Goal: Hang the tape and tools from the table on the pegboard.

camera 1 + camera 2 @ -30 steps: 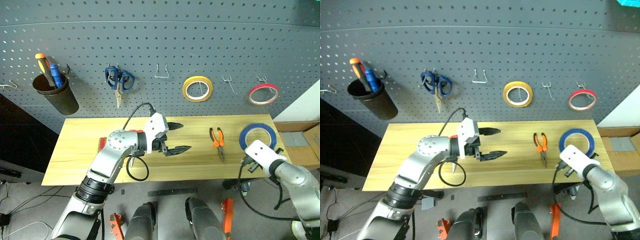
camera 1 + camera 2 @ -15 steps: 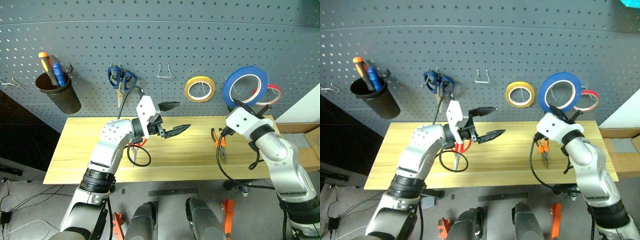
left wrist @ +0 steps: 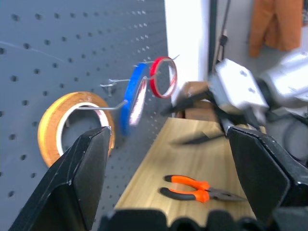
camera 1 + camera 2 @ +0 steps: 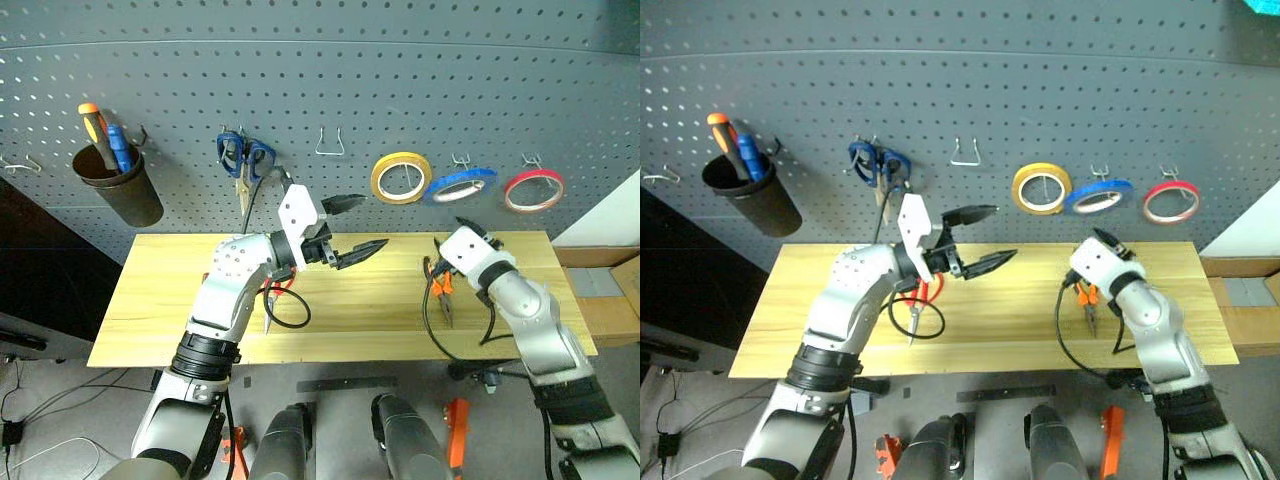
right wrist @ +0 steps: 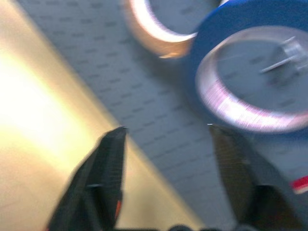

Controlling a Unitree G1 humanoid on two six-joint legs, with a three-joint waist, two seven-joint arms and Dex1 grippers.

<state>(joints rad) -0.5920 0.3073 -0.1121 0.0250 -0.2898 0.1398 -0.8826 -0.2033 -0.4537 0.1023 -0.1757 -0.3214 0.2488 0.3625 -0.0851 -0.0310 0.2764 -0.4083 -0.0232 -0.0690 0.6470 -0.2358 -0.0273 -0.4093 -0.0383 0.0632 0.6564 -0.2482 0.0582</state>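
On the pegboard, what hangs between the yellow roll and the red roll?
The blue tape hangs on a hook between the yellow roll and the red roll, seen in both eye views.

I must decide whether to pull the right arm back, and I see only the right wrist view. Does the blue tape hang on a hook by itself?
Observer: Yes, the blue tape hangs from a pegboard hook, apart from the open right gripper.
Operator: What lies on the table?
Observer: Orange pliers lie on the table, beside the right arm.
Operator: And the left gripper?
Observer: The left gripper is open and empty, above the table.
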